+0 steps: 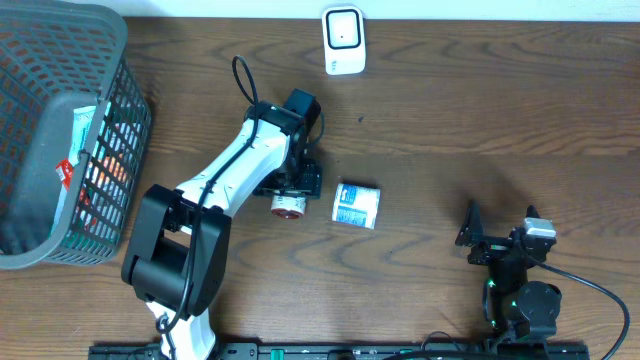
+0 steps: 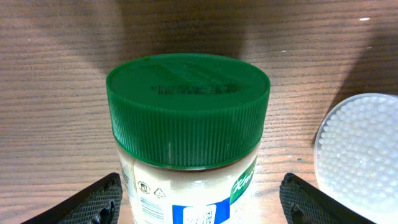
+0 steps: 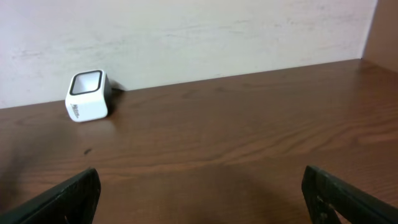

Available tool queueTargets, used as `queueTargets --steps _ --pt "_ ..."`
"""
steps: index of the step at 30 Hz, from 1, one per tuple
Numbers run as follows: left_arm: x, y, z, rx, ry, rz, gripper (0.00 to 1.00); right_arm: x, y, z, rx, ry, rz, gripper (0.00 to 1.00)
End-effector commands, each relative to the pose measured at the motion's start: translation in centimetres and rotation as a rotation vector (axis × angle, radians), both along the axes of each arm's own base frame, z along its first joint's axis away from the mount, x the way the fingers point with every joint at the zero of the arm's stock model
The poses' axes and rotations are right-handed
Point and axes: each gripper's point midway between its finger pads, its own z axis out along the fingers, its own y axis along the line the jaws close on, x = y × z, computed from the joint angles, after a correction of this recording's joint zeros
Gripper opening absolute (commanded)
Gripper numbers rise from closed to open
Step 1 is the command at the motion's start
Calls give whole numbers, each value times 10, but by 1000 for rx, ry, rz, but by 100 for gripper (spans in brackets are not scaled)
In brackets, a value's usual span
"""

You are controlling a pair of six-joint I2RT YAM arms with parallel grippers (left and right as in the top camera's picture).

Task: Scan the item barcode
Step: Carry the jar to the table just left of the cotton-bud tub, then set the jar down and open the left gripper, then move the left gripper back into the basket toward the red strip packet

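Currently the jar (image 2: 186, 124) is flanked on the table (image 2: 50, 93) by the wide-open, empty left gripper (image 2: 202, 202) (right gripper (image 3: 199, 196) likewise spread, empty); if closed off-centre, it could be knocked into the adjacent white tub (image 2: 364, 155).

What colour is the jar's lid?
The lid is green with ribbed sides, clearest in the left wrist view.

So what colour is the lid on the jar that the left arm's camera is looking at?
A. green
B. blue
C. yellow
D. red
A: the round ribbed plastic lid on top of the pale jar is plainly green in the left wrist view.
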Motion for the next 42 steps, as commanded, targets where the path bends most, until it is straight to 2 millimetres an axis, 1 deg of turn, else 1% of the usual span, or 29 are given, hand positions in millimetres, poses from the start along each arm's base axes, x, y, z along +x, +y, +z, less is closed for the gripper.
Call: queueTargets --steps 1,7,10,13,17,20,22,25,27,28,30,33,35,36,38,40,42 --pt "4 1 3 5 -19 8 81 0 1 -1 -15 5 3 99" --pt "8 0 7 -5 -42 8 82 0 1 -1 -15 5 3 99" --pt "12 2 16 -2 -75 6 82 0 1 -1 -15 5 3 99" --pt "21 8 31 26 -141 8 82 0 1 -1 -15 5 2 99" --pt "30 12 60 26 -239 15 86 0 1 -1 -15 5 3 99" --pt "36 20 86 48 -330 13 87 0 1 -1 -15 5 3 99" --pt "41 30 109 65 -405 32 90 0 1 -1 -15 5 3 99" --pt "47 51 155 46 -529 88 91 0 1 -1 -15 5 3 99" --pt "51 71 188 26 -615 147 91 0 1 -1 -15 5 3 99" --pt "53 87 208 19 -666 197 91 0 1 -1 -15 5 3 99" --pt "54 120 240 13 -754 303 91 0 1 -1 -15 5 3 99" --pt "52 180 281 33 -881 493 91 0 1 -1 -15 5 2 99" --pt "46 225 299 65 -952 628 91 0 1 -1 -15 5 3 99" --pt "42 244 304 78 -970 684 91 0 1 -1 -15 5 3 99" --pt "32 280 305 105 -976 802 91 0 1 -1 -15 5 3 99" --pt "24 306 298 121 -952 881 91 0 1 -1 -15 5 3 99" --pt "17 328 286 135 -905 950 91 0 1 -1 -15 5 3 99"
